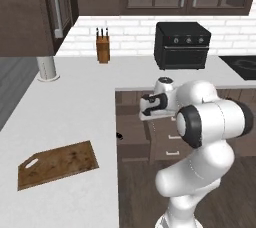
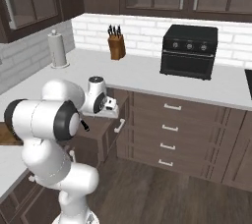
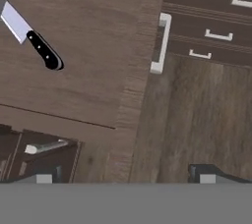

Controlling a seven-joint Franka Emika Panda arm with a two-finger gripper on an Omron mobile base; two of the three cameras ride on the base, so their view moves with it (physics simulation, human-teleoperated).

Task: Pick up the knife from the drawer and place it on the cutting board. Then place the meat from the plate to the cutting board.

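Observation:
In the hand view I look down into the open drawer of dark brown wood. The knife lies at its upper left, black handle toward the middle and silver blade running off the edge. My gripper hangs above the drawer's front part, open, with nothing between its fingertips. The hand hovers over the pulled-out drawer below the counter corner. The cutting board lies on the white counter at the near left. The plate and the meat are out of view.
A tan knife block, a black toaster oven and a paper towel roll stand along the back counter. Closed drawers with pale handles line the cabinet to the right. Wooden floor lies below.

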